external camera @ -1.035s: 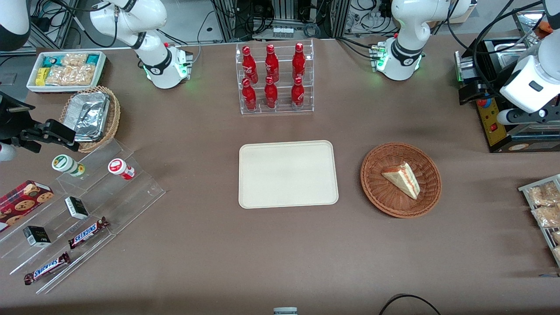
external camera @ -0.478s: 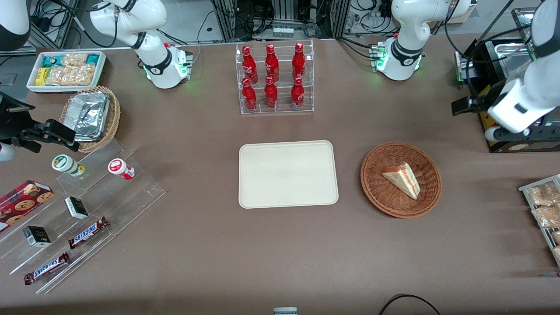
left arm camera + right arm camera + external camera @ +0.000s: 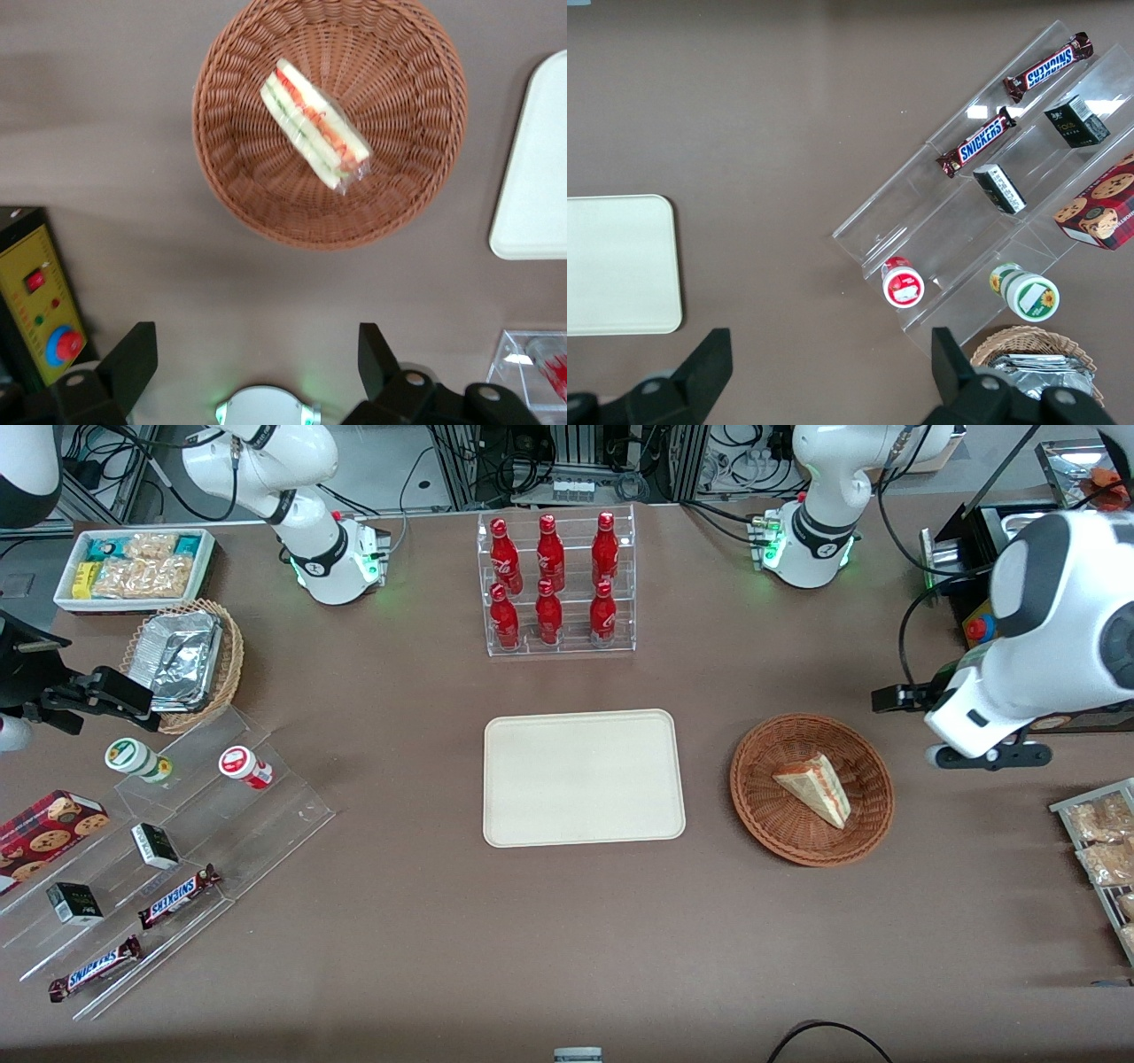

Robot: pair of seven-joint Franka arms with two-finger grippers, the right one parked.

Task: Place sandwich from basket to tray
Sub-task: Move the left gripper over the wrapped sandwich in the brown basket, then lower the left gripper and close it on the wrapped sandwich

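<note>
Fingers [image 3: 133, 359]: we see the two dark fingertips spread wide apart, nothing between them.
Gripper [image 3: 257, 359]: we log it hanging clear above the brown table [image 3: 106, 115], short of the basket and touching nothing; in the front view most of it is hidden under the white wrist.
Tray [image 3: 583, 777]: we note it flat on the table, well apart from the fingers, just beside the basket toward the parked arm's end; nothing lies on it.
Basket [image 3: 877, 797]: near the fingers, slightly nearer the front camera than the gripper.
Sandwich [image 3: 815, 787]: we record it lying on its side in the basket [image 3: 416, 168], about the middle, filling edge showing; sandwich [image 3: 314, 124] untouched by the fingers.
</note>
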